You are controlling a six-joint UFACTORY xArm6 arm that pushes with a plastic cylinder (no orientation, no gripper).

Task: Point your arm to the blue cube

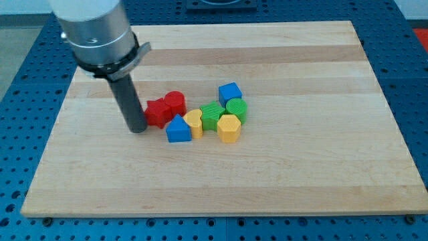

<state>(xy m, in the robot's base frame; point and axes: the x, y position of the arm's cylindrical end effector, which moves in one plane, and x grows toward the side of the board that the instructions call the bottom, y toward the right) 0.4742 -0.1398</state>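
Observation:
The blue cube (229, 93) sits on the wooden board at the upper right of a cluster of blocks near the middle. My tip (137, 128) is at the cluster's left end, just left of a red star-shaped block (158, 112), close to or touching it. The blue cube is well to the right of my tip, with other blocks between them.
A red cylinder (175, 102) sits beside the red star. A blue triangular block (178, 129), a yellow block (194, 123), a green star (212, 116), a green cylinder (236, 109) and a yellow hexagonal block (229, 128) make up the cluster. The wooden board (321, 161) lies on a blue perforated table.

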